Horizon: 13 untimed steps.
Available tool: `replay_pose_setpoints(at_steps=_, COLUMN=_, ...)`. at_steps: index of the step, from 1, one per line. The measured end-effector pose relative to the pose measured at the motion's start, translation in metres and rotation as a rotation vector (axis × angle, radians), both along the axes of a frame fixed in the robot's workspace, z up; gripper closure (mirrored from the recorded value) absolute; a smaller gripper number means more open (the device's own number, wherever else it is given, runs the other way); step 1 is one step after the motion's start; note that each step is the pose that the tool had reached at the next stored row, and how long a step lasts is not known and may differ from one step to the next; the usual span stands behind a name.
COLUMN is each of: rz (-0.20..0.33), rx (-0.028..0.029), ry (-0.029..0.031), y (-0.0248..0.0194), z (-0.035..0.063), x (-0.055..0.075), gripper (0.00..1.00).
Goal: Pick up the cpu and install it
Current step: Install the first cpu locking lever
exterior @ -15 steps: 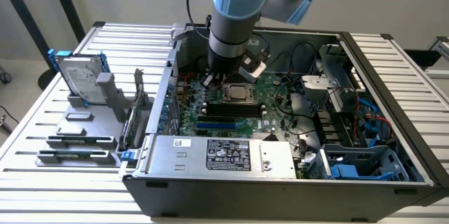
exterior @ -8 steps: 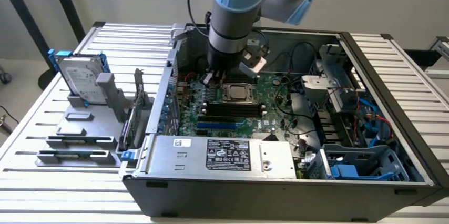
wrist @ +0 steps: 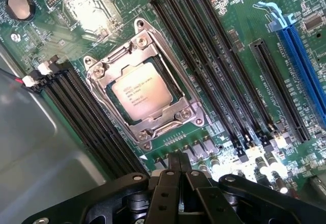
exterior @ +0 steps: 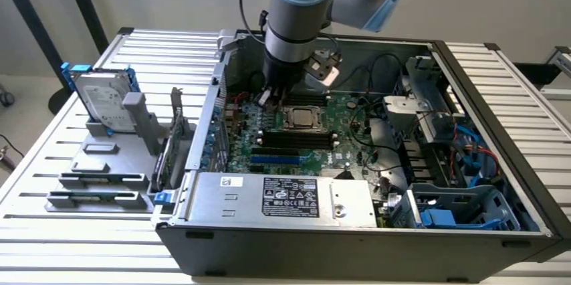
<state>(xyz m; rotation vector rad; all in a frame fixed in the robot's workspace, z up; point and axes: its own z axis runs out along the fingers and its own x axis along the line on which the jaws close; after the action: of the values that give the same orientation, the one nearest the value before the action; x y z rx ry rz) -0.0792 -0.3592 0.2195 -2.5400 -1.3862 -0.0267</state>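
End effector (wrist: 179, 164) — fingers pressed together, holding nothing — hangs near the cpu (wrist: 141, 91), seated in its motherboard socket (wrist: 144, 83).

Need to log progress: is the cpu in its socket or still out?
In: the cpu lies flat inside the socket frame on the motherboard, gripper above it.

The arm (exterior: 299, 11) is a silver-grey tube with light blue joint caps and a black cable; the pincer (wrist: 179, 163) is black, with round screws.
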Motion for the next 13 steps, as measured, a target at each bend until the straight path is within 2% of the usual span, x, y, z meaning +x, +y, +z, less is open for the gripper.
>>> replay_pose_setpoints(at_steps=2, rz=0.010, rx=-0.0071, ry=0.0001, y=0.0019, z=0.0019, x=0.0000, gripper=0.89)
replay_pose_setpoints(at_steps=6, rz=0.038, rx=-0.0156, ry=-0.0002, y=0.0047, z=0.0032, x=0.0000, gripper=0.89)
replay_pose_setpoints(at_steps=9, rz=0.062, rx=-0.0167, ry=-0.0003, y=0.0059, z=0.0033, x=0.0000, gripper=0.89)
replay_pose_setpoints(at_steps=13, rz=0.063, rx=-0.0167, ry=-0.0003, y=0.0059, z=0.0033, x=0.0000, gripper=0.89)
